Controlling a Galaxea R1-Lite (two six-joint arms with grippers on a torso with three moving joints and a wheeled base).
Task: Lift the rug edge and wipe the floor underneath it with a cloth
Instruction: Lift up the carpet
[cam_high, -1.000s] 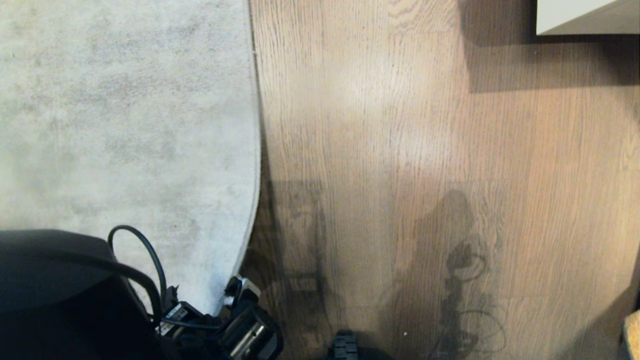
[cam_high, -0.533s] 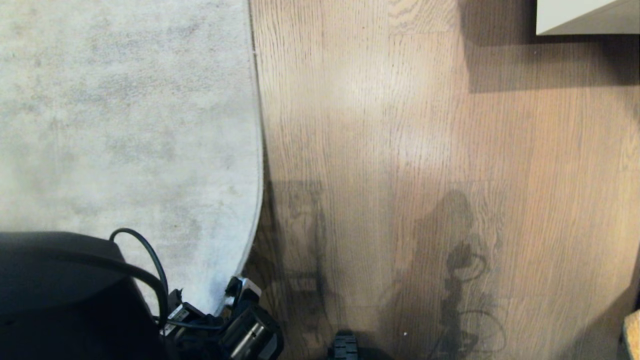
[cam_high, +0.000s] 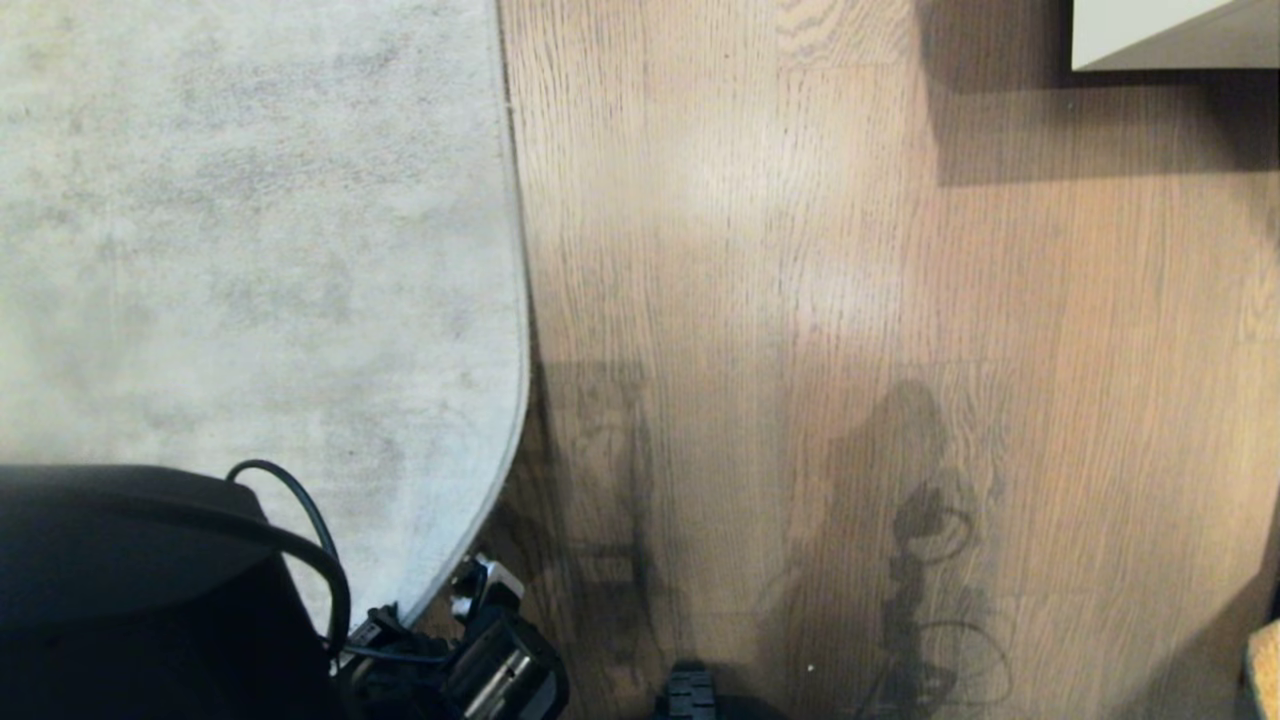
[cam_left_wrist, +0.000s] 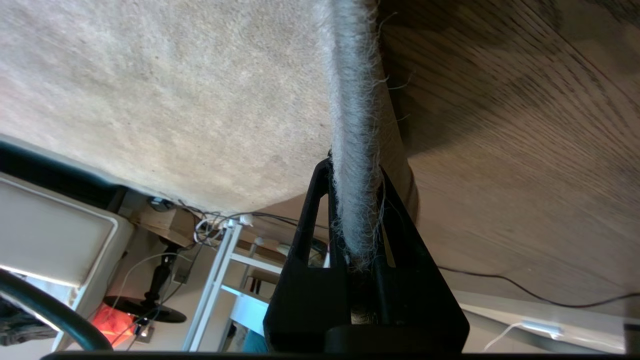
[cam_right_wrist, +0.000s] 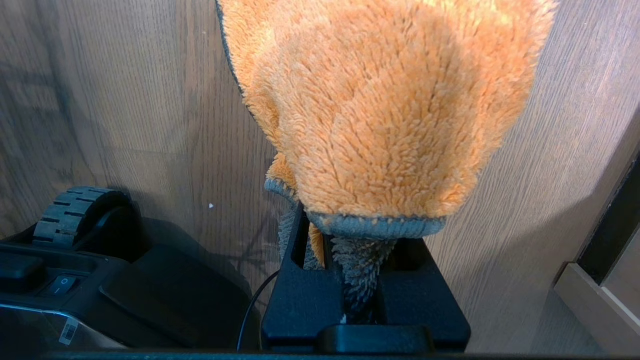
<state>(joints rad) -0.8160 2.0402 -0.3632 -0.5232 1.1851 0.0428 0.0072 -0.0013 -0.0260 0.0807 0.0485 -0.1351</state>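
The pale grey rug covers the left of the head view, and the rug edge (cam_high: 522, 330) runs down to its near corner. My left gripper (cam_high: 470, 590) sits at that corner, low in the head view. In the left wrist view the left gripper (cam_left_wrist: 354, 170) is shut on the fuzzy rug edge (cam_left_wrist: 352, 100), whose beige backing shows beside it. The brown wood-grain floor (cam_high: 800, 300) lies to the right of the rug. My right gripper (cam_right_wrist: 350, 220) is shut on the orange cloth (cam_right_wrist: 380, 110), which hangs over the floor (cam_right_wrist: 125, 100). It is outside the head view.
A white piece of furniture (cam_high: 1150, 30) stands at the far right. My black base with a treaded wheel (cam_right_wrist: 75, 215) is beside the right gripper. A wooden plinth (cam_right_wrist: 595, 300) borders the floor. A thin cable (cam_left_wrist: 550, 300) and white frame legs (cam_left_wrist: 220, 270) lie beyond the rug.
The left gripper's jaws have closed on the rug edge. The near stretch of the edge has bulged slightly to the right and its corner has pulled in. The right arm has stayed still.
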